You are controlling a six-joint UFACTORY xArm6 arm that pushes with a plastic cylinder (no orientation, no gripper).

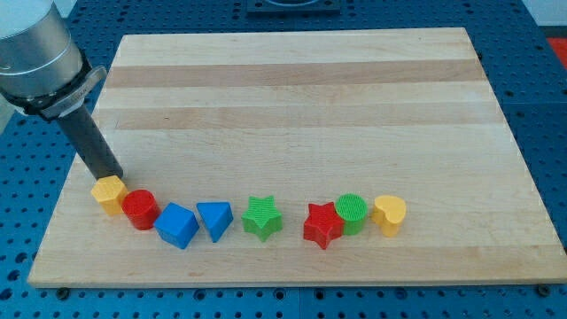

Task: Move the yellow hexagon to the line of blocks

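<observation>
The yellow hexagon (109, 194) lies near the board's left edge, touching the red cylinder (140, 209) at the left end of a curved row of blocks. The row runs rightwards: blue cube (176, 225), blue triangle (215, 219), green star (262, 217), red star (322, 225), green cylinder (352, 213), yellow heart (389, 214). My tip (112, 175) rests at the hexagon's top edge, touching it or nearly so. The rod slants up to the view's left.
The wooden board (301, 97) lies on a blue perforated table. The arm's grey body (35, 49) hangs over the board's top left corner. The row lies close to the board's bottom edge.
</observation>
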